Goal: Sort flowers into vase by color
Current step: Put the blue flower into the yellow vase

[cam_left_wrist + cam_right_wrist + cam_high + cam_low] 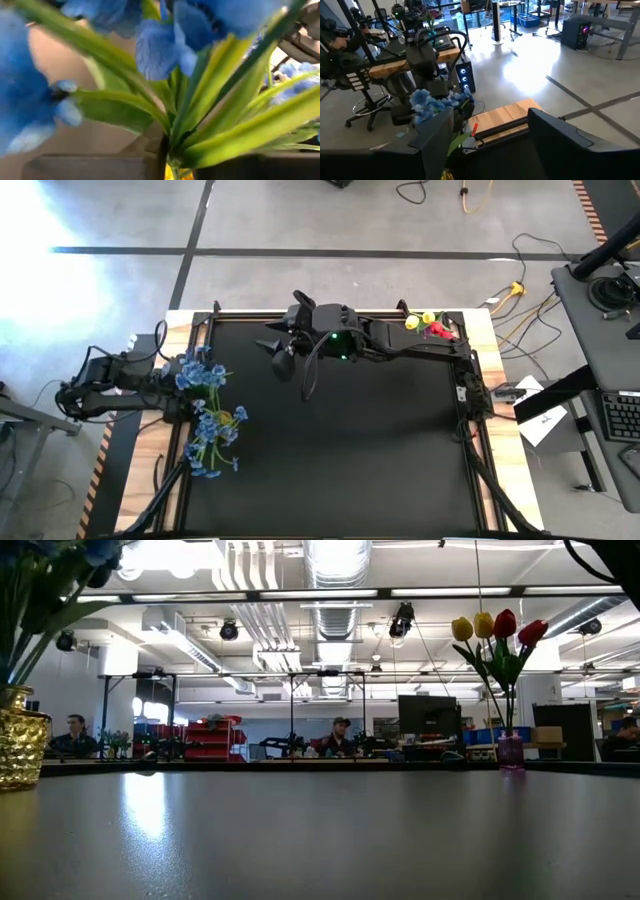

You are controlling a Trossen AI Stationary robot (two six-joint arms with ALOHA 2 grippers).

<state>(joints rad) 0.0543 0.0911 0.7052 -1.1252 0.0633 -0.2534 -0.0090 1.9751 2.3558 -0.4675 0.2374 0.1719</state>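
A bunch of blue flowers (208,412) stands with its stems in a gold vase (20,750) at the table's left edge. The left wrist view is filled by the blossoms and green leaves (220,115). My left gripper (172,380) is right at the left side of this bunch, hidden among the blossoms. Yellow and red tulips (430,325) stand in a small purple vase (510,750) at the far right corner. My right gripper (278,352) hangs high over the far middle of the table, pointing level toward the left, open (490,152) with nothing between its fingers.
The black mat (340,450) lies bare between the two vases. Wooden borders (490,360) and dark frame rails run along the table's sides. Cables (520,290) lie on the floor beyond the far right corner. People sit at benches (340,740) behind the table.
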